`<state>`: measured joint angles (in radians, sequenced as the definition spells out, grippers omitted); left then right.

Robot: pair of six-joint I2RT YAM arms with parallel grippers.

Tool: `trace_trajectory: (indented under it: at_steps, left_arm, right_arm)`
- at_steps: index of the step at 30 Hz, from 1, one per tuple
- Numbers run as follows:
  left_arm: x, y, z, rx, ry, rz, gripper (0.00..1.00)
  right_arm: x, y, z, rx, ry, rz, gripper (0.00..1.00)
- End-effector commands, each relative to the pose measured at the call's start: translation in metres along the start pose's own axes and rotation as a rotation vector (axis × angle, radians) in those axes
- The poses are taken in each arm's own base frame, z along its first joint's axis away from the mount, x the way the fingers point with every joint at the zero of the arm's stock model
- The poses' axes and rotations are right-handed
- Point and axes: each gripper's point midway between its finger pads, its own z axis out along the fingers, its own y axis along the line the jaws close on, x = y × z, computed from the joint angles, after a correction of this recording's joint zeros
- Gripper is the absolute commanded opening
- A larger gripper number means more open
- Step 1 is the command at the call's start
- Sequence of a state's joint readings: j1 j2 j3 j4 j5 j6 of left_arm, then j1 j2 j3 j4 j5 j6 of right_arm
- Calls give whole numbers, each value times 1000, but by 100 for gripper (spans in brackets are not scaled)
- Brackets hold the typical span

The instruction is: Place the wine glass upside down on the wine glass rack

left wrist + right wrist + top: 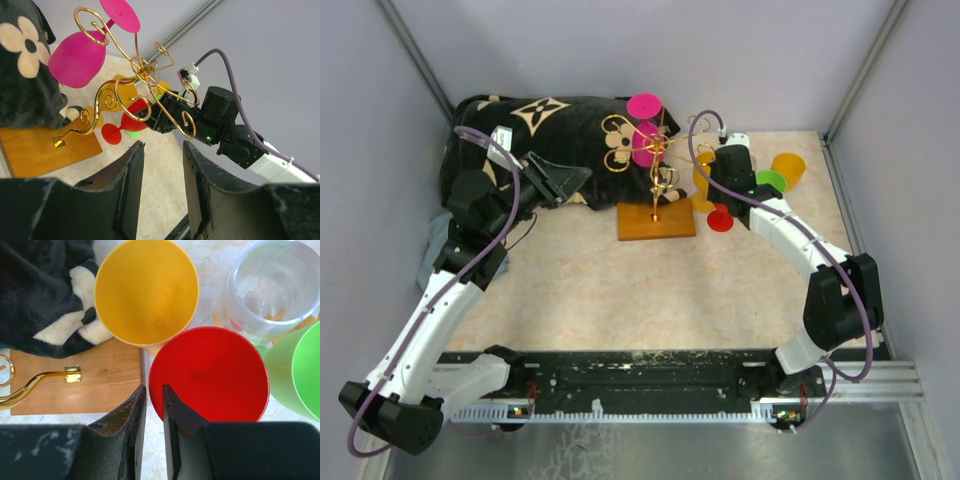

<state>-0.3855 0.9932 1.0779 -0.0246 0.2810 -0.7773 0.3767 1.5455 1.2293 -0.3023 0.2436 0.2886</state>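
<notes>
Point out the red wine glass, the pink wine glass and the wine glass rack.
red wine glass (207,375), right wrist view, inside of its bowl.
pink wine glass (75,60), left wrist view, outside of its bowl.
wine glass rack (675,225), top external view, its wooden base.

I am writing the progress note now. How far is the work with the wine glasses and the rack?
Done: one pink glass hangs upside down on the rack. In hand: the right tool straddles the red glass rim; grip unclear. Still to do: lifting, turning and hanging it.
</notes>
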Motion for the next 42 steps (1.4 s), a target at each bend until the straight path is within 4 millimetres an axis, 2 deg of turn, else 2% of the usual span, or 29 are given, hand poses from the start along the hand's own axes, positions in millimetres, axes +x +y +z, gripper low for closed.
trace_trajectory:
  at_steps: [1, 8, 21, 26, 31, 36, 42]
  left_arm:
    - [-1, -2, 0, 17, -7, 2, 43]
    - [0, -2, 0, 18, -3, -4, 43]
    - [1, -1, -3, 16, -4, -4, 43]
    - [1, -2, -3, 18, -4, -5, 43]
    - [2, -1, -4, 16, -2, -10, 43]
    - [2, -3, -5, 21, -5, -11, 43]
    - [0, -7, -9, 26, -10, -19, 43]
  right_arm:
    - [-11, -3, 5, 18, -53, 16, 19]
    - [-8, -4, 7, 25, -46, 17, 17]
    - [6, -5, 11, 29, -16, 17, 23]
    - [5, -8, 7, 36, -24, 26, 16]
    - [6, -10, 1, 35, -30, 36, 2]
    - [6, -10, -10, 23, -38, 54, 0]
    - [-4, -8, -34, -10, -74, 83, 0]
